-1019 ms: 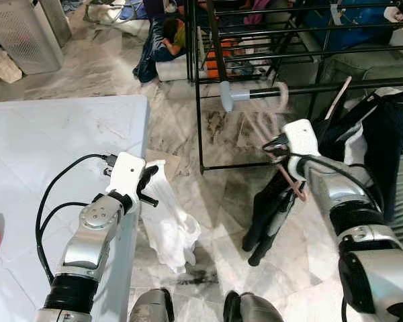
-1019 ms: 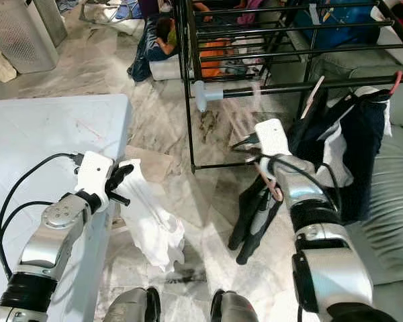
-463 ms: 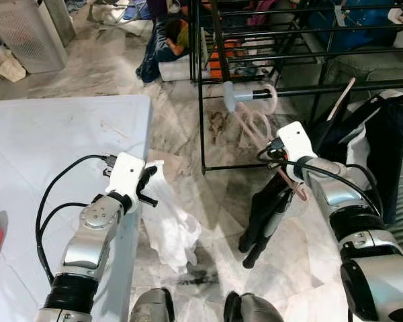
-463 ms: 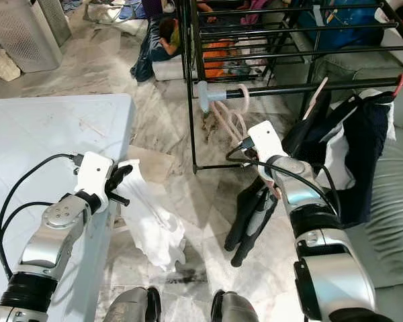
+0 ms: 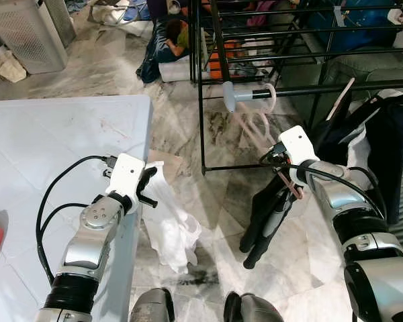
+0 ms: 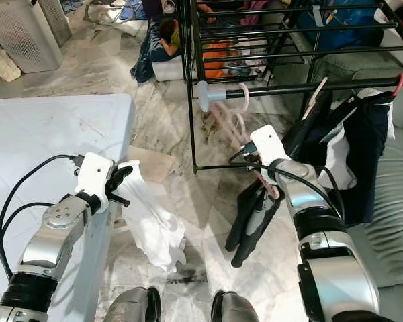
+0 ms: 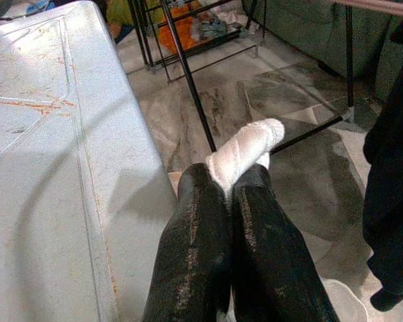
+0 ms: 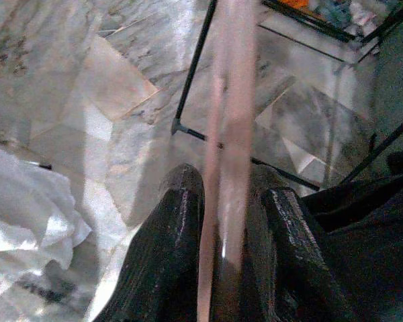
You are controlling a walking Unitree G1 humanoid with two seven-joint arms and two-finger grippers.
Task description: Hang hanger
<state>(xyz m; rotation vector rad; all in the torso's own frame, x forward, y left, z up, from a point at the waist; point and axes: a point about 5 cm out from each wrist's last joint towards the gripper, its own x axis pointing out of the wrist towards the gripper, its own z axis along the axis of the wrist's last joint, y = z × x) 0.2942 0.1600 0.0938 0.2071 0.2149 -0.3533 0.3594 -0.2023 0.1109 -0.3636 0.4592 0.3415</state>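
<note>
- Rack first: black metal drying rack [image 5: 208, 87] stands on the marble floor ahead of me, its near rail ending in a grey plastic end cap [image 5: 228, 96].
- White tabletop [image 5: 54, 154] on my left, with a bit of pink at its near edge that I can't identify.
- Dark garments on a pink hanger [image 5: 369, 134] already hang from the rail at far right, beside a grey sofa [image 6: 389, 181].
- Black garment [image 5: 269, 215] droops from the rack behind the bare pink plastic hanger [image 5: 255, 124] I'm carrying, its lower end close to the floor.
- That hanger's hook reaches the rail just beside the end cap; it's motion-blurred, so I can't tell if it's properly seated.
- Right gripper [image 8: 225, 201] is clamped on the hanger's pink bar, a finger either side, below and in front of the rail.
- Left gripper [image 7: 232, 201] is pinched tight on a white crumpled cloth [image 5: 168, 225], held off the table edge, cloth trailing toward the floor.
- Risks as I judge them:
  - Hook sits near the rail's free end; letting go now could let it slide off past the cap and drop the hanger.
  - Blur suggests the hanger is swinging; releasing mid-swing could unhook it.

  - White cloth hangs close to my feet [image 5: 195, 305], a snag risk if I step.
</note>
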